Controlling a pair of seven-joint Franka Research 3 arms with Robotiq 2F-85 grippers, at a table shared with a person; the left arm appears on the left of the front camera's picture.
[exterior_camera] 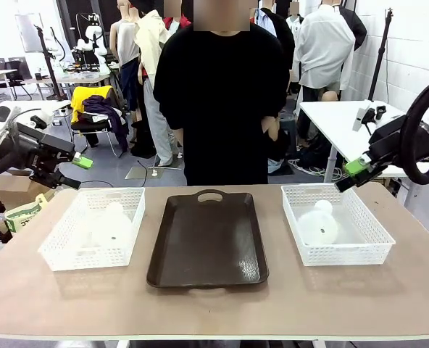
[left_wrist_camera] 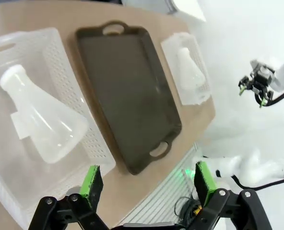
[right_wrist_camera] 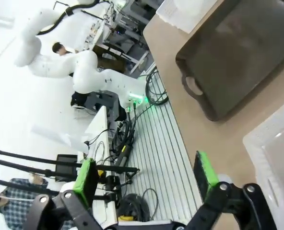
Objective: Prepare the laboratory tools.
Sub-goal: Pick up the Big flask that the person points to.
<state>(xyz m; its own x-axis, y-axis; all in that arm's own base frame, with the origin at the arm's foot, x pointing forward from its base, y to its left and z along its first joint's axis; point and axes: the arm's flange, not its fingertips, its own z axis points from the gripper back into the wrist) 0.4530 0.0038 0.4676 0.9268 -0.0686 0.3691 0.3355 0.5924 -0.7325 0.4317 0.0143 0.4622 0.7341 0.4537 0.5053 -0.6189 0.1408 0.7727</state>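
In the white lattice basket on the robot's left [exterior_camera: 59, 250] one frosted conical flask [exterior_camera: 106, 228] lies on its side, its narrow neck pointing away toward the far edge of the table; the left wrist view shows its wide round base turned toward the camera. The second flask [exterior_camera: 319, 221] rests in the matching basket on the right [exterior_camera: 377, 246], and it too appears to lie with its neck toward the far side. Between the two baskets sits the dark brown handled tray [exterior_camera: 207, 239], apart from both, with nothing on it. All three stand on the tan table [exterior_camera: 214, 308]. The left gripper [exterior_camera: 77, 172] hangs in the air out past the left basket's far corner, well clear of the flask, its green-padded fingers spread wide and holding nothing. The right gripper [exterior_camera: 350, 176] hovers just above and behind the right basket's far right corner, likewise spread wide and empty, touching neither basket nor flask. A person in a black top [exterior_camera: 222, 101] stands at the far side of the table, directly behind the tray.
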